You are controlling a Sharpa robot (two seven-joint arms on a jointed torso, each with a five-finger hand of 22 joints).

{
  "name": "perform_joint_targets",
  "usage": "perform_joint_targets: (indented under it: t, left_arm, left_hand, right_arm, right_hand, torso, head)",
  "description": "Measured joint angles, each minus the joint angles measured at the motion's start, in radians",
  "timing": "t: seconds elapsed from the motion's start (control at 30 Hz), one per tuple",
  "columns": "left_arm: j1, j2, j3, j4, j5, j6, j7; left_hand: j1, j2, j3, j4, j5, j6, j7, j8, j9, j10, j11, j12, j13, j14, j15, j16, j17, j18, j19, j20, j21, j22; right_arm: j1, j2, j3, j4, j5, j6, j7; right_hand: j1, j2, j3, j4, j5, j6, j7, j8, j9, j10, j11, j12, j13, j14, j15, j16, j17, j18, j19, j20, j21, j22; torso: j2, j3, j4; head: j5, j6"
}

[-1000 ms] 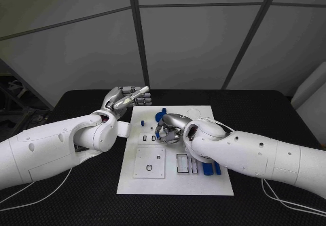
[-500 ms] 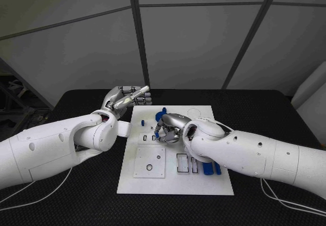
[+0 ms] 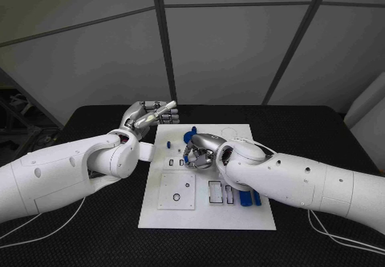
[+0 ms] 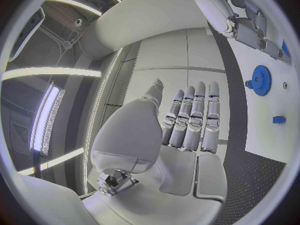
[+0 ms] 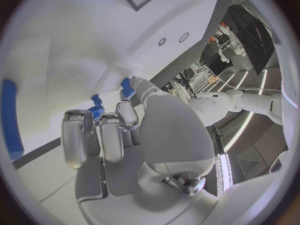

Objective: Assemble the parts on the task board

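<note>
I see the task board [image 3: 207,218] lying flat mid-counter [image 3: 321,128]. My right hand [image 3: 201,151] is curled down over the board's upper middle; in the right wrist view its fingertips [image 5: 128,90] pinch a small blue part [image 5: 95,106] above the white surface. My left hand [image 3: 149,116] hovers off the board's far left corner, fingers straight and close together, holding nothing. From the left wrist camera, a blue gear [image 4: 260,80] and a small blue peg [image 4: 279,119] sit on the board. Long blue pieces [image 3: 250,198] lie near the right forearm
</note>
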Motion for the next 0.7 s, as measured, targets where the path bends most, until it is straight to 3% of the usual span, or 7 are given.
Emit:
perform_joint_targets:
  t: [0.7]
  left_arm:
    - [0.0,-0.002,0.0,0.001,0.0,0.0,-0.001]
  left_hand:
    - [0.0,0.0,0.0,0.0,0.0,0.0,0.0,0.0,0.0,0.0,0.0,0.0,0.0,0.0,0.0,0.0,0.0,0.0,0.0,0.0,0.0,-0.001]
  right_arm:
    - [0.0,-0.002,0.0,-0.001,-0.008,0.024,-0.002]
  right_hand:
    - [-0.017,-0.017,0.004,0.003,-0.004,-0.032,0.011,-0.018,-0.01,-0.018,0.01,-0.015,-0.014,0.0,0.0,-0.004,0.001,0.0,0.0,0.0,-0.004,0.0]
  torso:
    - [0.0,-0.0002,-0.0002]
  head:
    - [-0.003,0.001]
